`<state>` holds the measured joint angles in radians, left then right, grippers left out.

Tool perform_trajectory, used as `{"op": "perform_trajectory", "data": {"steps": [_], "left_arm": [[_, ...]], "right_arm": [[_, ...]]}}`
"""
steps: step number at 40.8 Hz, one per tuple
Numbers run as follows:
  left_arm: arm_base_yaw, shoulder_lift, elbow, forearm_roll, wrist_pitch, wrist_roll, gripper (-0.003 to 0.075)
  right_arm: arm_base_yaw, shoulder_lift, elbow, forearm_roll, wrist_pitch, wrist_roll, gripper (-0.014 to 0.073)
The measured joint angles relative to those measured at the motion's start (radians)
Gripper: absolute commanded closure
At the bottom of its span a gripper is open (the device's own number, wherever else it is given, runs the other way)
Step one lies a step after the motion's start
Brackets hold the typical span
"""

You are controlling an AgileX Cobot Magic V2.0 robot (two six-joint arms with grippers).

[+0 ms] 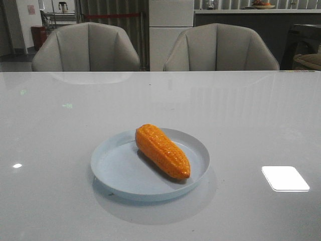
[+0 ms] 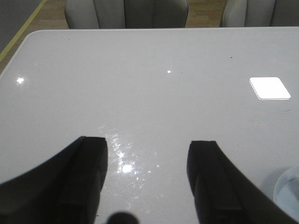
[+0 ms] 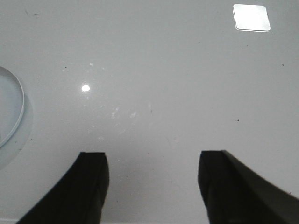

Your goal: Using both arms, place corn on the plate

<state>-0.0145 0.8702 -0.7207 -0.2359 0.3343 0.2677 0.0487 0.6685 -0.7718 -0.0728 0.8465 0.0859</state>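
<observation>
Black fingers of the left gripper [image 2: 147, 182] stood wide apart over bare white table [image 2: 140, 93], holding nothing; the right gripper [image 3: 152, 186] was spread just as wide and empty. A sliver of the pale blue plate [image 1: 115, 170] showed at the edge of each wrist view. On that plate lay the orange corn [image 1: 161, 150], set diagonally, its tapered end nearer the camera. Two grey chairs [image 1: 86, 47] stood beyond the table.

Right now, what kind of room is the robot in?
Probably an office or showroom meeting area: a big glossy white table, two grey padded chairs behind it, and a counter farther back.
</observation>
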Motion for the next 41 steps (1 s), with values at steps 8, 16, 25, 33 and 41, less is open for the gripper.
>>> {"op": "perform_trajectory", "data": {"steps": [8,16,25,33,41], "left_arm": [[0.0,0.0,0.0,0.002,0.0,0.0,0.0288],[0.0,0.0,0.0,0.002,0.0,0.0,0.0288],[0.0,0.0,0.002,0.002,0.0,0.0,0.0288],[0.0,0.0,0.002,0.002,0.0,0.0,0.0288],[0.0,0.0,0.002,0.002,0.0,0.0,0.0288]], "right_arm": [[0.0,0.0,0.0,0.0,0.0,0.0,0.0284],[0.0,0.0,0.0,0.0,0.0,0.002,0.0538],[0.0,0.0,0.0,0.0,-0.002,0.002,0.0525],[0.0,0.0,0.0,0.0,-0.002,0.002,0.0525],[0.0,0.0,0.0,0.0,-0.002,0.002,0.0525]]}}
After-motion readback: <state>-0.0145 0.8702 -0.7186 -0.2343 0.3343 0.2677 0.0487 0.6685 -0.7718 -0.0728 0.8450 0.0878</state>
